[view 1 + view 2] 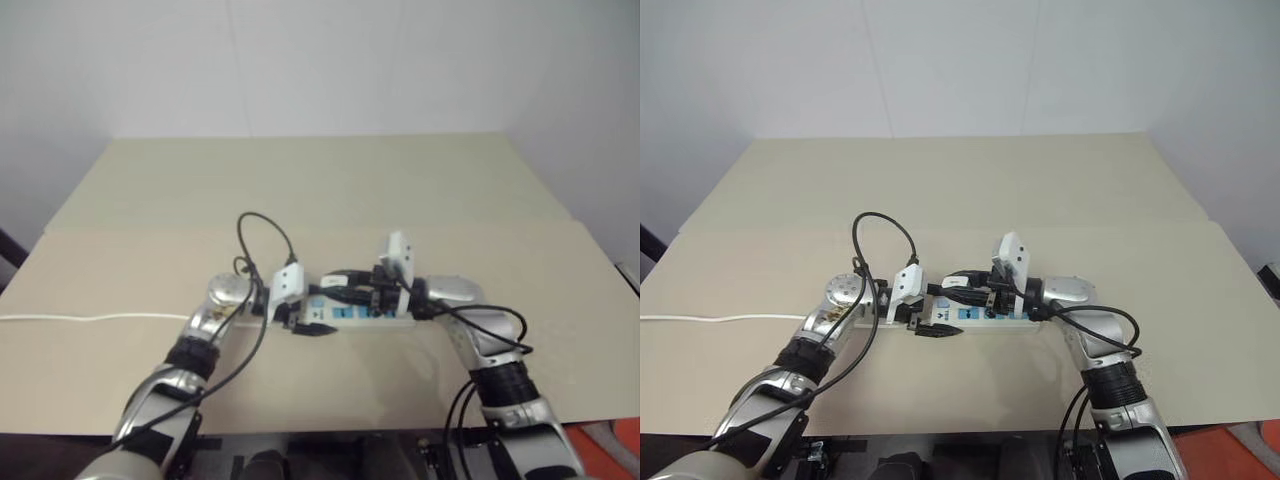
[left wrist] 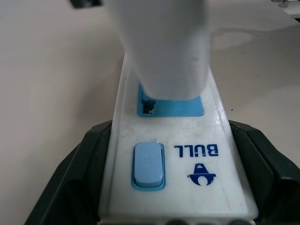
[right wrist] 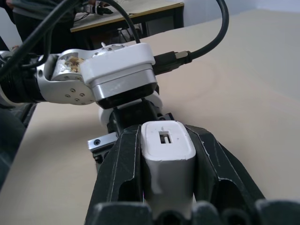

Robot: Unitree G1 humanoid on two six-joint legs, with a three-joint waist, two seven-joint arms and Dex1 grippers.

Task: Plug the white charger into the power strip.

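Power strip (image 2: pixel 171 154): flat on the bench (image 1: pixel 320 190), switch end clamped in left gripper (image 1: pixel 300 325) jaws. White charger (image 3: pixel 168 161): clamped in right gripper (image 3: pixel 168 154) jaws, standing on the strip's first blue socket.

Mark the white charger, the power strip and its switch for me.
white charger (image 3: pixel 168 154), right wrist view: its end face, by the slot.
power strip (image 2: pixel 220 136), left wrist view: bare white top by the near socket.
switch (image 2: pixel 148 165), left wrist view: middle of the blue rocker.
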